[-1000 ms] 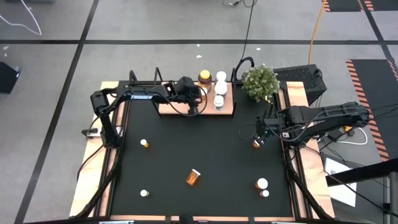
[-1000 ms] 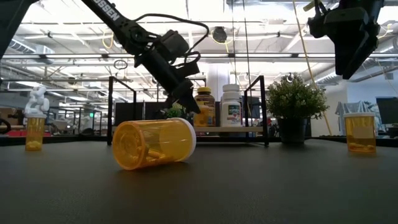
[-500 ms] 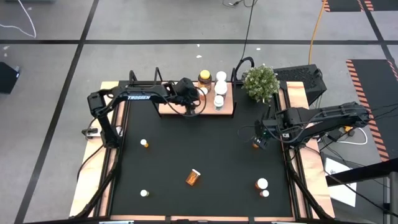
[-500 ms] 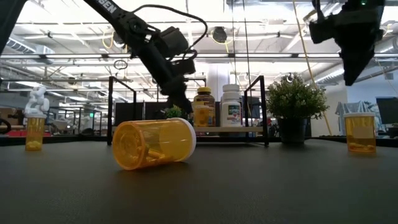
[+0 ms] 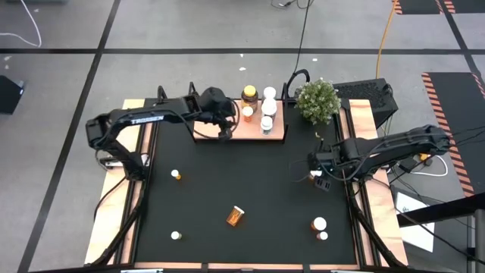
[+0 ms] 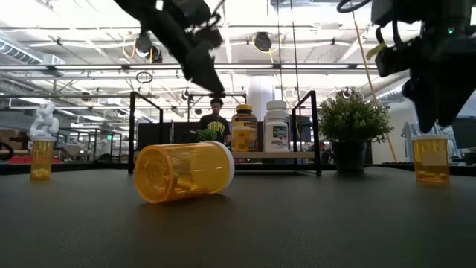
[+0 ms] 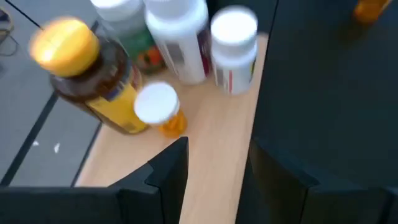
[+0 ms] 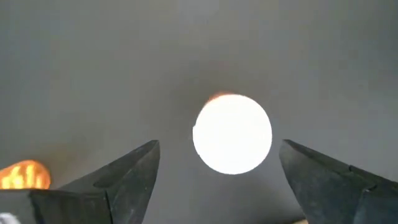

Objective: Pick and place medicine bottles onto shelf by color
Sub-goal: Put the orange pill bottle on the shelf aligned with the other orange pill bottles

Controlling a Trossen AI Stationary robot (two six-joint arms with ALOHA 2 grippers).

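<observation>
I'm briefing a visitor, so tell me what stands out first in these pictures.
An orange bottle lying on its side mid-mat dominates the low view. At the back, the shelf carries a yellow-lidded jar and white bottles, the open left gripper above it. The open right gripper hangs over a white-capped bottle near the mat's right edge.

Both arms are all dark, pretty much matte black, built from slim tube-like links with chunkier joint housings. The left arm has white lettering along its long link and a black cable looping loose near the wrist. The right arm looks the same, with cables trailing at its base. Fingers are dark wedge-shaped plastic, flat angular faces tapering to points
</observation>
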